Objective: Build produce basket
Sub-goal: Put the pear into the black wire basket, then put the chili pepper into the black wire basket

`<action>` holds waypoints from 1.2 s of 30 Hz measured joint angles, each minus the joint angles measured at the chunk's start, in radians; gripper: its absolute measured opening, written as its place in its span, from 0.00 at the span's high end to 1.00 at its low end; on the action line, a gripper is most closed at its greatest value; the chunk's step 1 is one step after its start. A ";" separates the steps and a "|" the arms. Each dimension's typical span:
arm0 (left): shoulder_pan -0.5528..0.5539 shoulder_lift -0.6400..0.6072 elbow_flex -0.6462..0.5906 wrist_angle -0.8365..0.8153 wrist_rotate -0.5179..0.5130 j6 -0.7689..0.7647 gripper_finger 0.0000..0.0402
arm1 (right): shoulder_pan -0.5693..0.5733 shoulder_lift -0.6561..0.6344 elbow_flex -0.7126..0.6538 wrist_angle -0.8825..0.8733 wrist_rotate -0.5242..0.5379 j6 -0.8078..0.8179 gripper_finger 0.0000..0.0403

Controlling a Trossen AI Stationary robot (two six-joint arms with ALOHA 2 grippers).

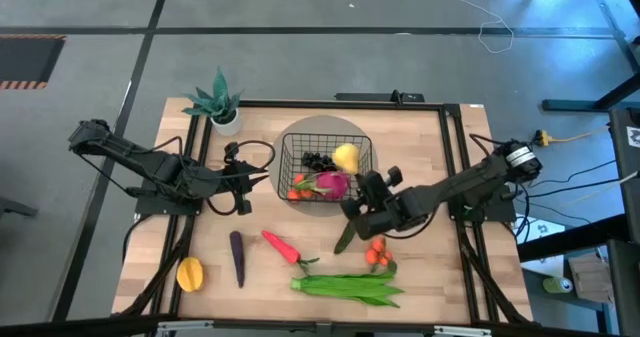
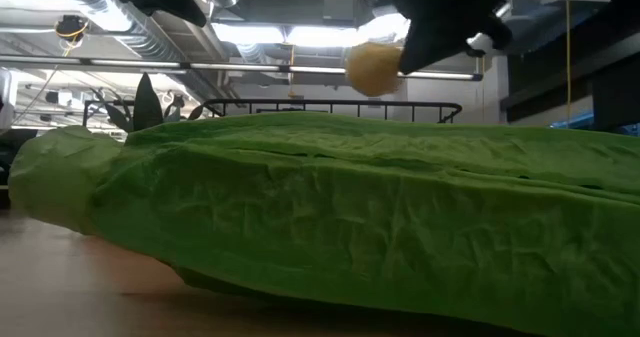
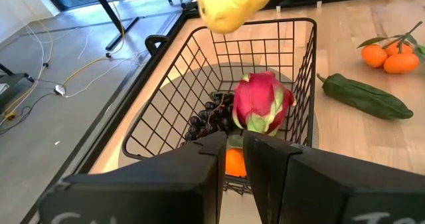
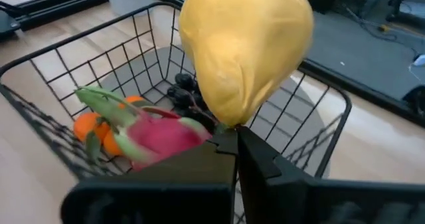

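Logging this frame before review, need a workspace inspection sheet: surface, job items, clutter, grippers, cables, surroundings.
Surface: wooden table, black frame around it.
Job's things: wire basket holds dragon fruit, grapes, orange fruit. On the table: eggplant, red pepper, mango, cucumber, tangerines, leafy bundle.
Clutter: potted plant at the table's corner.
Grippers: right gripper shut on yellow pear above the basket; left gripper beside the basket, fingers nearly together, holding nothing.
Cables: white cable on the floor.
Surroundings: grey floor, no people seen.
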 joint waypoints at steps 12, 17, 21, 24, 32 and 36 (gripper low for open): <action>0.000 0.000 0.000 0.000 0.000 0.000 0.89 | -0.031 -0.001 -0.010 0.013 0.000 -0.020 1.00; 0.000 0.000 0.000 0.000 0.000 0.000 0.89 | -0.031 -0.001 -0.011 0.014 0.000 -0.020 1.00; 0.000 0.000 0.000 0.000 0.000 -0.001 0.89 | -0.031 -0.001 -0.011 0.015 -0.001 -0.012 1.00; 0.000 0.000 0.000 0.000 0.000 -0.001 0.89 | -0.032 -0.001 -0.011 0.015 -0.001 -0.017 1.00; 0.000 0.000 0.000 0.000 0.000 -0.002 0.89 | -0.032 -0.001 -0.011 0.016 0.001 -0.020 0.83; 0.000 0.000 0.000 0.000 0.000 -0.002 0.89 | -0.032 -0.001 -0.011 0.016 0.007 -0.019 0.76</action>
